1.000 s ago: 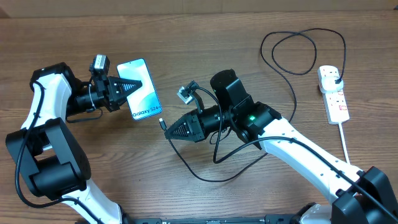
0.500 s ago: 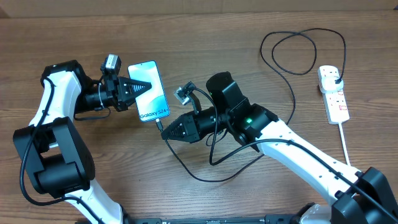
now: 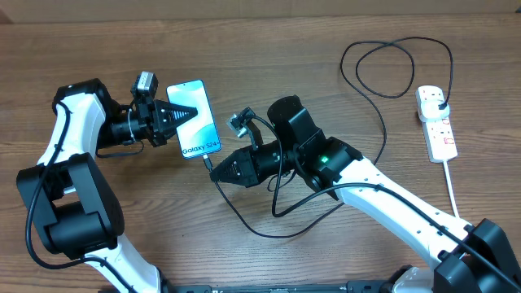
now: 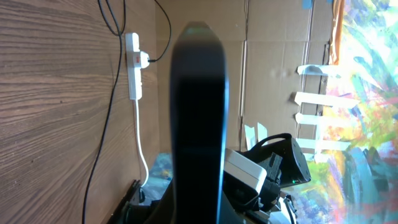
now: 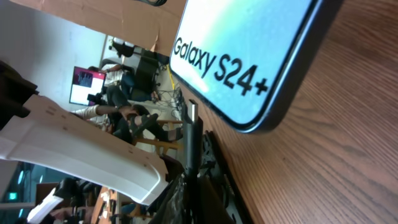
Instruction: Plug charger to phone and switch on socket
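Note:
The phone (image 3: 198, 122), its light-blue screen lit and reading "Galaxy S24+", is held by its upper left side in my left gripper (image 3: 181, 115), which is shut on it. In the left wrist view the phone (image 4: 199, 118) shows edge-on as a dark slab. My right gripper (image 3: 216, 171) is shut on the charger's connector tip (image 3: 210, 162), just below the phone's bottom edge. In the right wrist view the tip (image 5: 192, 118) points up at the phone (image 5: 249, 50), a small gap away. The charger cable (image 3: 383, 114) loops back to a white plug (image 3: 440, 102) in the socket (image 3: 440, 130).
The white socket (image 4: 132, 68) lies at the table's right side, its thick white cord (image 3: 452, 187) running toward the front edge. Slack black cable (image 3: 269, 224) curls on the wood under the right arm. Cardboard panels stand behind the table.
My left gripper carried the phone to the right, and my right gripper moved left with the connector tip toward the phone's bottom edge. Over the last half second both barely moved.

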Controlling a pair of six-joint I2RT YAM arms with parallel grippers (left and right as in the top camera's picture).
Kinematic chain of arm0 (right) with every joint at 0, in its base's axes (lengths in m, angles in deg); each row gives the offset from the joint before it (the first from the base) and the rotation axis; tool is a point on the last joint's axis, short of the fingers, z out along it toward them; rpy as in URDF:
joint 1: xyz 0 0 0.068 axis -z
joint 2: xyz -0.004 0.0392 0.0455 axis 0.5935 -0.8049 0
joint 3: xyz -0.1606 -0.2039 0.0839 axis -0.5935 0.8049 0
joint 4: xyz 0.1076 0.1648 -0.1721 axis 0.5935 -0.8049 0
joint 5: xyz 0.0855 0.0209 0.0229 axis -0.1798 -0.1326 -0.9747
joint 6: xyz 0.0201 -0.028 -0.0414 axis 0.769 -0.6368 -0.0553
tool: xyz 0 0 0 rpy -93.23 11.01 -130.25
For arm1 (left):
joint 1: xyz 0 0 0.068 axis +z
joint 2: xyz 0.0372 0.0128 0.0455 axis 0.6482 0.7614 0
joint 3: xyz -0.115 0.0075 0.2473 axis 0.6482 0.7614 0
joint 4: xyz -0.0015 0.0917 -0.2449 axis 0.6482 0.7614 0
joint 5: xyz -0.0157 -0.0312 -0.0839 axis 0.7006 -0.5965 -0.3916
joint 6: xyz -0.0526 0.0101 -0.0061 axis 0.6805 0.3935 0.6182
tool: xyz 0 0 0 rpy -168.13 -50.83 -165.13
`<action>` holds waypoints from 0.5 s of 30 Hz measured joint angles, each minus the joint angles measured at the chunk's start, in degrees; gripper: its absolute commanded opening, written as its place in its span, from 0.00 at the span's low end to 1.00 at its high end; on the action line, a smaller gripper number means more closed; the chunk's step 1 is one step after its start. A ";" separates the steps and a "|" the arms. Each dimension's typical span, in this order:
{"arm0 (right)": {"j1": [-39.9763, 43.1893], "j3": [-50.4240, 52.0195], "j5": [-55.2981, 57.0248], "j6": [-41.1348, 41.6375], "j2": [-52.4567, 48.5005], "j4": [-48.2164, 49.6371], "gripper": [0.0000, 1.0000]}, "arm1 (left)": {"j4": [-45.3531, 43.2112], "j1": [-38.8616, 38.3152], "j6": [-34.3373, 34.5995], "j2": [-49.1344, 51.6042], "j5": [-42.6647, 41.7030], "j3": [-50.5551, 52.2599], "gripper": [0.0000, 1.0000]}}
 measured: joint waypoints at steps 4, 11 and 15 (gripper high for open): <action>0.00 0.00 0.37 0.04 0.00 0.26 0.04 | 0.52 0.00 0.35 0.00 0.00 0.00 0.04; 0.00 0.00 0.59 0.83 0.00 1.31 0.04 | 0.66 0.00 0.39 -0.02 0.00 0.00 0.04; 0.00 0.00 0.72 1.09 0.00 1.33 0.04 | 0.66 0.00 0.39 0.00 0.00 0.00 0.04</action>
